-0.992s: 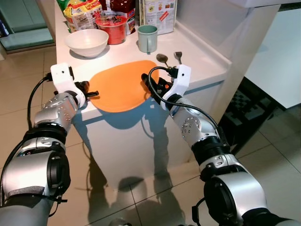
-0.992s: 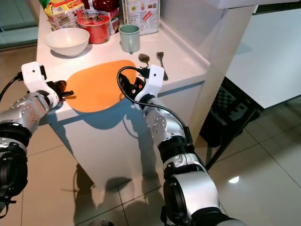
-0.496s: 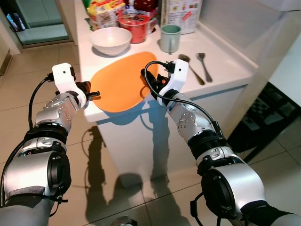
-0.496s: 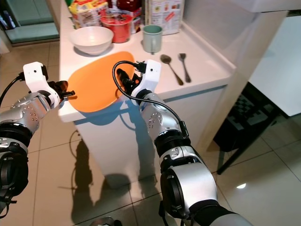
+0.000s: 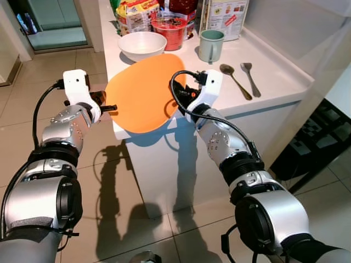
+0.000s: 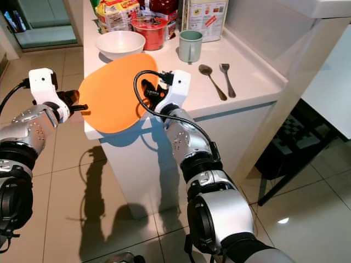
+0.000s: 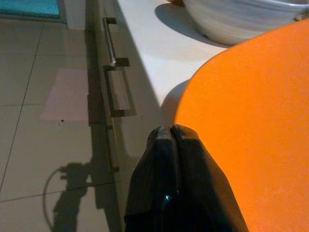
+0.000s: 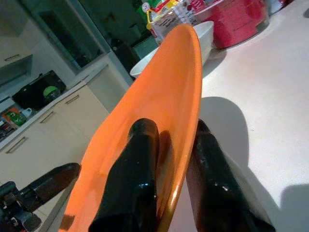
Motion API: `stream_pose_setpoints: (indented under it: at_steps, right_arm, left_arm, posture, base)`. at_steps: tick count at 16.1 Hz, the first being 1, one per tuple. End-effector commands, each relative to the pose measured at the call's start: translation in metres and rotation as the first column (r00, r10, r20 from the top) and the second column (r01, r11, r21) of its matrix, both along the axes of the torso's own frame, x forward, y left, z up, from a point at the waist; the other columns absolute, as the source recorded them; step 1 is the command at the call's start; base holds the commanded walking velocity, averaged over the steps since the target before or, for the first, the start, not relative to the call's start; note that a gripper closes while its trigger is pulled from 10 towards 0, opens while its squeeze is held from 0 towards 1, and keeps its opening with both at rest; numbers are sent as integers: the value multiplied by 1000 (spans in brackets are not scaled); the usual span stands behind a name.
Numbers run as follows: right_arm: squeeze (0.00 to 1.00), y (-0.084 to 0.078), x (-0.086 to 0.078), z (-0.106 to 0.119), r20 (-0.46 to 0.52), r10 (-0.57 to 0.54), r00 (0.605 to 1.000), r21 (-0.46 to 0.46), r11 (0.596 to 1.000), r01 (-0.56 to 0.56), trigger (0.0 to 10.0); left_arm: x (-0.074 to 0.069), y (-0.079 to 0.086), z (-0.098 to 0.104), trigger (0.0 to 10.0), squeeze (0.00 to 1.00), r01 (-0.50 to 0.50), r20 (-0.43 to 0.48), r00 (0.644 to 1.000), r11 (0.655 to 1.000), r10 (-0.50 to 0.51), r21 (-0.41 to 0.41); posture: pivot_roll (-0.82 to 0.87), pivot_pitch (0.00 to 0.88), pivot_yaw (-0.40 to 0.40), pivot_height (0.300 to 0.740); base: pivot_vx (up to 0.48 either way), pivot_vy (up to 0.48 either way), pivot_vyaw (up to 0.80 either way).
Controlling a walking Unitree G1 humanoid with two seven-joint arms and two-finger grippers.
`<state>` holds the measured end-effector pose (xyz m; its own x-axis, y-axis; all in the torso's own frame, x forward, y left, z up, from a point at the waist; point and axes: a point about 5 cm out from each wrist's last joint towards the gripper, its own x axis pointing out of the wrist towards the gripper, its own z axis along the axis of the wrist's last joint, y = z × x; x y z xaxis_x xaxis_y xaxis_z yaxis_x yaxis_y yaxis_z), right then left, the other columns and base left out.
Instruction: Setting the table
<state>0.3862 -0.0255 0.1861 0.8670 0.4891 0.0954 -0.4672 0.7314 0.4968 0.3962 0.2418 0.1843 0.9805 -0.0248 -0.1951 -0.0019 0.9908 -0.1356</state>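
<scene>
An orange plate hangs tilted over the front left corner of the white counter. My right gripper is shut on the plate's right rim, one finger on its upper face and the other under the edge of the plate. My left gripper is shut with nothing in it, its tips right at the plate's left edge. Behind the plate stand a white bowl and a green mug. A spoon and a fork lie side by side to the right.
A red tub, snack bags and a printed box crowd the counter's back. A black chair stands at the right of the counter. Tiled floor lies open to the left; drawer handles line the counter's side.
The plate has risen a little and now tilts more in my right gripper. The whole view has shifted too, with the counter sitting further right in the picture.
</scene>
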Motion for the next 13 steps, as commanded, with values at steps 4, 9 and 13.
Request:
stream_pose_setpoints:
  at_steps: [4, 9, 13]
  right_arm:
    - [0, 45, -16, 2, 5, 100, 995, 46, 994, -100, 0]
    - [0, 43, -16, 0, 11, 83, 996, 39, 996, -84, 0]
    - [0, 42, -17, -1, 8, 74, 997, 42, 996, -74, 0]
  left_arm:
    - [5, -13, 5, 10000, 0, 56, -5, 998, 998, -56, 22]
    - [8, -19, 17, 10000, 0, 78, 34, 996, 996, -79, 41]
    - [10, -23, 22, 10000, 0, 93, 50, 994, 994, -96, 51]
  posture:
    - [176, 53, 54, 740]
    - [173, 40, 59, 740]
    - [171, 40, 64, 740]
  base:
    - [0, 0, 0]
    - [0, 0, 0]
    - [0, 0, 0]
